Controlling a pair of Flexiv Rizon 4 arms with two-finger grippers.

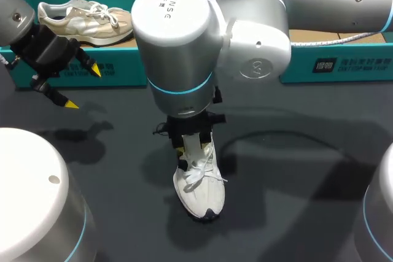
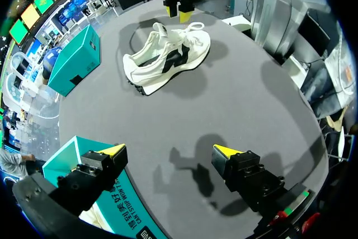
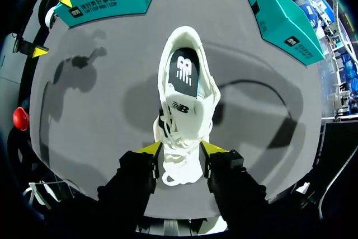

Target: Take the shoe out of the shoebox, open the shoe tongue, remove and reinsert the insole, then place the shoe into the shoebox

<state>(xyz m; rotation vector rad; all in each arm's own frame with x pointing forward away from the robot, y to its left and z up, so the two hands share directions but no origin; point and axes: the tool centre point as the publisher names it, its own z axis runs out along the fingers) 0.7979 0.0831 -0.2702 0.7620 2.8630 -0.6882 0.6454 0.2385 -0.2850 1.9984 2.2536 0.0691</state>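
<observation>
Out on the surface (image 1: pixel 295 151), had the shoe (image 1: pixel 199 182) upright, clear of the shoebox (image 1: pixel 116 69); poised right hand (image 3: pixel 183 149) astride its laces (image 3: pixel 180 167), unclenched, likely for the tongue (image 3: pixel 187 107). Parked left hand (image 2: pixel 169 150), spread wide, by the shoebox.

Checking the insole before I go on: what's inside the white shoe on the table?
Inside the white shoe a dark insole with a white logo shows at the heel end. Forward of that, the tongue and laces cover the inside, hiding the toe end.
</observation>
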